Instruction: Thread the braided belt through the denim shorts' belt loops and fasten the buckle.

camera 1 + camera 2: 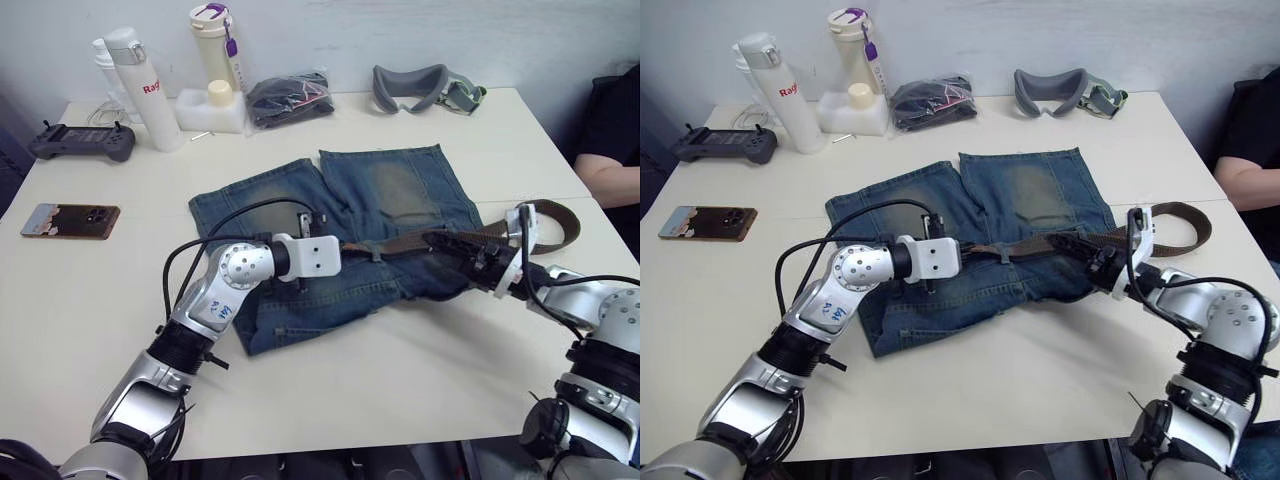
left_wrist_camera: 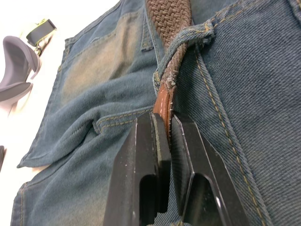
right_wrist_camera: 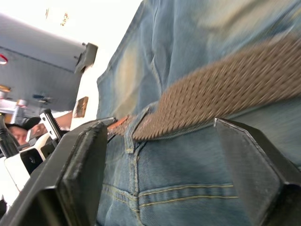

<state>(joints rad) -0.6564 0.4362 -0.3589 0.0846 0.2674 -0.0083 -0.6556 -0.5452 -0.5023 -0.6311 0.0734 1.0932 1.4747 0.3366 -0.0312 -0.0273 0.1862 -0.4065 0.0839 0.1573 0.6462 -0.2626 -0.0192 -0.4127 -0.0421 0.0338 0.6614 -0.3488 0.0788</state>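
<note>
The denim shorts (image 1: pixel 390 190) lie flat mid-table, waistband toward me. The braided belt (image 1: pixel 395 243) runs along the waistband, and its far end curls on the table at the right (image 1: pixel 556 226). In the left wrist view the belt passes under a belt loop (image 2: pixel 190 36), and my left gripper (image 2: pixel 165 129) is shut on its brown leather tip. From the head that gripper (image 1: pixel 343 249) sits at the waistband's middle. My right gripper (image 1: pixel 441 243) is open, with a finger on each side of the belt (image 3: pixel 225 89) near another belt loop (image 3: pixel 136 123). The buckle is hidden.
A phone (image 1: pixel 70 220) and a controller (image 1: pixel 82 142) lie at the left. Three bottles (image 1: pixel 145 90) (image 1: pixel 215 45), a white tub (image 1: pixel 212 108), a black cloth bundle (image 1: pixel 288 98) and a grey headset (image 1: pixel 425 88) line the back. A person's arm (image 1: pixel 610 180) rests at the right edge.
</note>
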